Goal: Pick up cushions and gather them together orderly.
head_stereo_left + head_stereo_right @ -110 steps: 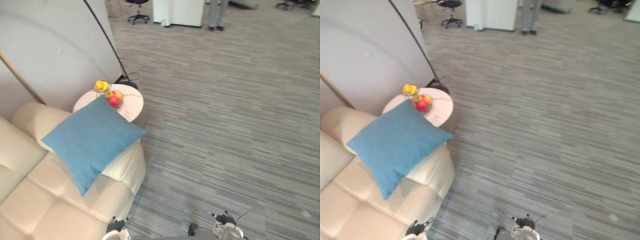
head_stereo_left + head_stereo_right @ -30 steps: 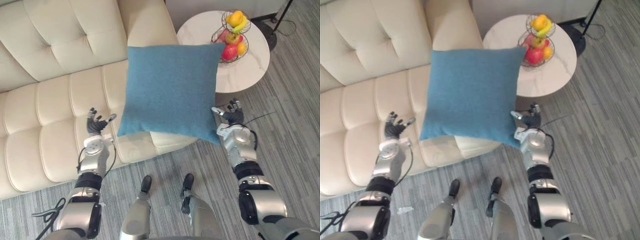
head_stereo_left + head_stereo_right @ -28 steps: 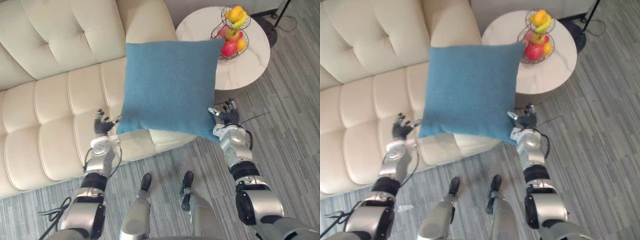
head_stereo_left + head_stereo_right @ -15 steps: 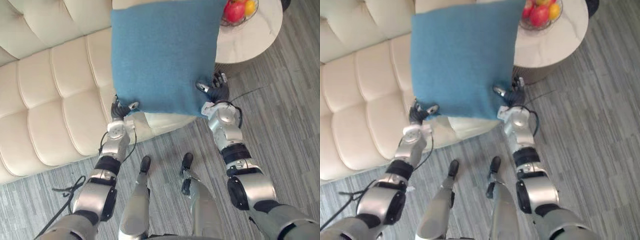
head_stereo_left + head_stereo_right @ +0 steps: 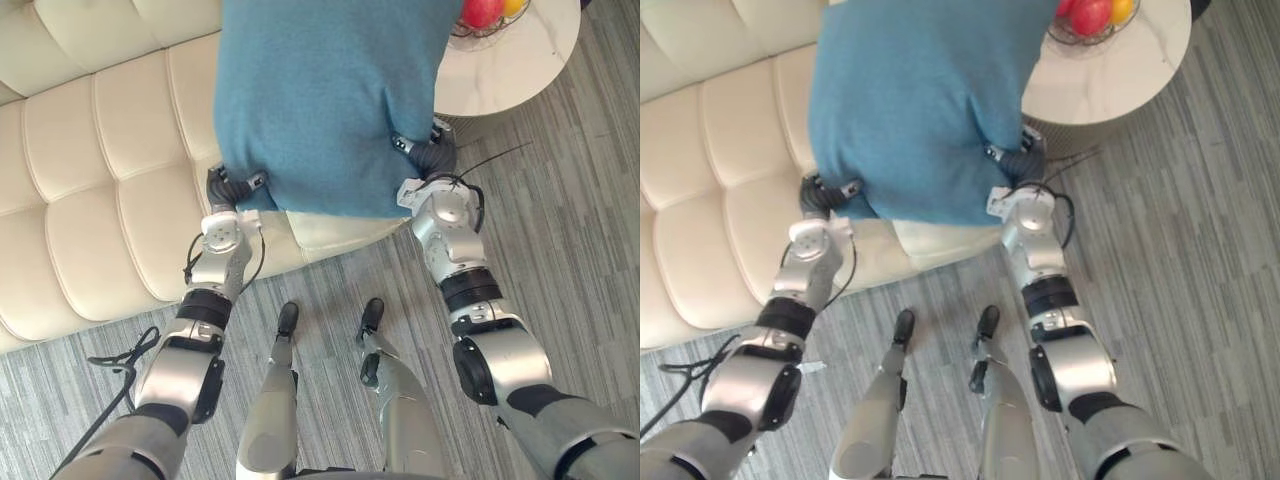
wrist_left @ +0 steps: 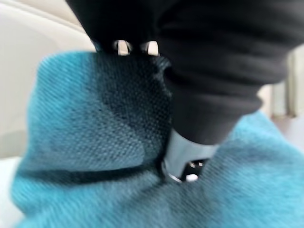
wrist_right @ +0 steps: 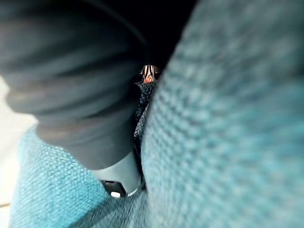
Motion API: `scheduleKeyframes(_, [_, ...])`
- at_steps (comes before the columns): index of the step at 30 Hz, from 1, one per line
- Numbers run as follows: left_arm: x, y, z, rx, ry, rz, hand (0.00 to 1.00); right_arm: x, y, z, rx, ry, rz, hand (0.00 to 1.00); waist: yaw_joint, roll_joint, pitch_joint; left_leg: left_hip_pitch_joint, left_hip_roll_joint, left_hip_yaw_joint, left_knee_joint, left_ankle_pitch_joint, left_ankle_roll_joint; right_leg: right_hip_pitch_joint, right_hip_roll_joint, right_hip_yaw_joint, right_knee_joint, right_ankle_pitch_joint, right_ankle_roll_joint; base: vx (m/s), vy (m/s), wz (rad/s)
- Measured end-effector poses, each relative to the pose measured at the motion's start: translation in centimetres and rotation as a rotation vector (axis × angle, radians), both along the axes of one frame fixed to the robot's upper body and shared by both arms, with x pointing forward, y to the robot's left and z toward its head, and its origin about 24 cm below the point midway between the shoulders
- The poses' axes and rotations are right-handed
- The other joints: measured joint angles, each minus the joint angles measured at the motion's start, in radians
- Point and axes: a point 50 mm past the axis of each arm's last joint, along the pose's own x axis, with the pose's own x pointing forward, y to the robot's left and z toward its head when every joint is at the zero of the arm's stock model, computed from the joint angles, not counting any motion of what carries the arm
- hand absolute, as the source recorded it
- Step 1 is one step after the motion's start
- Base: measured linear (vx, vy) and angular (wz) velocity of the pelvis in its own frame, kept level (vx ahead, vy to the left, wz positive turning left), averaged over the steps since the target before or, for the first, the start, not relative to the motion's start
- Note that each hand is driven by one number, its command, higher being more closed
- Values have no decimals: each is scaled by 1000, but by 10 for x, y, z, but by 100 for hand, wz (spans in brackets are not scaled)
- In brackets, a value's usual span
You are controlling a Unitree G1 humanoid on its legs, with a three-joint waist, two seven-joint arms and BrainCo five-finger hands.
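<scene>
Blue cushion (image 5: 325, 100) over the cream sofa (image 5: 100, 200), its lower edge spanning my arms: one corner pinched in my left robot hand (image 5: 232, 187), the other in my right robot hand (image 5: 432, 160).

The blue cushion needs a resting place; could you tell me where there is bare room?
Free: the sofa seat left of the blue cushion, and the round table's near part. Crowded: its far edge, with fruit. Left hand and right hand grip the cushion's corners.

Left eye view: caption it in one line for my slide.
Left hand and right hand grip the near corners of the blue cushion over the cream sofa, round side table alongside.
</scene>
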Motion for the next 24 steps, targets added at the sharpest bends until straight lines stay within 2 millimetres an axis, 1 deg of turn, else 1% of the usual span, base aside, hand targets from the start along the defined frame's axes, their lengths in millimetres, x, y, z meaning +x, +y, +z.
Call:
scheduleKeyframes(2, [-5, -7, 12, -12, -72, -17, 100, -6, -3, -9, 21, 2, 0, 100, 3, 0, 0, 28, 0, 0, -18, 7, 4, 21, -1, 0, 0, -2, 1, 0, 0, 0])
scheduleKeyframes(3, [-7, -9, 14, -16, -85, -24, 100, -8, -3, -12, 31, 3, 1, 100, 3, 0, 0, 34, 0, 0, -19, 7, 4, 27, -1, 1, 0, -3, 2, 31, -7, 1])
scheduleKeyframes(5, [-20, -17, 11, -33, -131, -58, 100, -19, -9, -32, 52, 29, -6, 100, 3, 1, 0, 70, 0, 1, -31, 6, 5, 57, -1, 2, 3, -12, 2, 49, -5, 0])
scheduleKeyframes(6, [-23, -18, 9, -37, -135, -65, 100, -21, -10, -36, 54, 34, -8, 100, 3, 1, 0, 76, 0, 0, -32, 5, 6, 63, -1, 2, 3, -14, 2, 73, -8, 1])
scheduleKeyframes(7, [-32, -22, 2, -56, -139, -82, 100, -30, -12, -49, 66, 50, -12, 100, 2, 3, -1, 94, 0, 0, -33, 2, 9, 80, -1, 2, 6, -21, 4, 64, -7, 1])
scheduleKeyframes(11, [-53, -25, -15, -110, -135, -92, 100, -52, -12, -69, 107, 58, -12, 100, 0, 6, -3, 135, 0, 2, -31, -9, 11, 118, 2, 3, 11, -36, 7, 59, -7, -1])
scheduleKeyframes(13, [-77, -25, -36, -171, -104, -82, 100, -74, -9, -89, 132, 81, -2, 100, -1, 13, -16, 181, -1, 3, -32, -21, 18, 158, 0, 0, 27, -60, 9, 87, -13, 3])
scheduleKeyframes(14, [-78, -25, -37, -174, -101, -81, 100, -74, -9, -89, 132, 82, -2, 100, -1, 13, -17, 182, -1, 3, -32, -22, 18, 159, 0, 0, 27, -60, 9, 81, -9, 4])
scheduleKeyframes(15, [-93, -25, -49, -214, -83, -68, 100, -85, -7, -98, 131, 91, 16, 100, -1, 21, -37, 201, -2, 3, -32, -29, 21, 172, -2, 0, 39, -75, 12, 83, -4, 4])
scheduleKeyframes(16, [-108, -22, -62, -246, -53, -47, 100, -96, -4, -106, 135, 106, 34, 100, -1, 28, -79, 208, -3, 3, -33, -32, 24, 175, -4, -1, 48, -85, 14, 104, -6, 5])
scheduleKeyframes(17, [-114, -21, -67, -257, -40, -36, 100, -100, -3, -109, 136, 109, 46, 100, -1, 32, -93, 214, -3, 3, -34, -32, 24, 182, -5, -3, 49, -89, 15, 116, -11, 11])
scheduleKeyframes(19, [-137, -17, -82, -290, 4, -1, 100, -116, 2, -116, 149, 114, 81, 100, -1, 50, -129, 266, 0, 5, -34, -45, 30, 236, -6, -11, 54, -109, 19, 87, -9, 11])
scheduleKeyframes(20, [-142, -16, -85, -295, 10, 4, 100, -120, 4, -117, 151, 113, 91, 100, -1, 52, -142, 273, 0, 4, -32, -50, 28, 244, -6, -13, 56, -114, 19, 58, 0, 7])
scheduleKeyframes(21, [-153, -13, -90, -298, 22, 11, 100, -128, 7, -121, 151, 113, 111, 100, 2, 55, -174, 286, 2, 3, -29, -58, 31, 259, -6, -16, 57, -123, 21, 71, -2, 6])
scheduleKeyframes(22, [-162, -10, -94, -297, 30, 13, 100, -135, 9, -122, 146, 110, 131, 100, 4, 56, -193, 304, 2, 2, -28, -64, 33, 279, -6, -19, 57, -131, 24, 59, -3, 5])
scheduleKeyframes(24, [-173, -8, -98, -296, 40, 13, 100, -144, 10, -123, 125, 103, 151, 100, 6, 57, -227, 316, 2, 2, -20, -74, 39, 298, -6, -21, 54, -136, 26, 25, 0, 2])
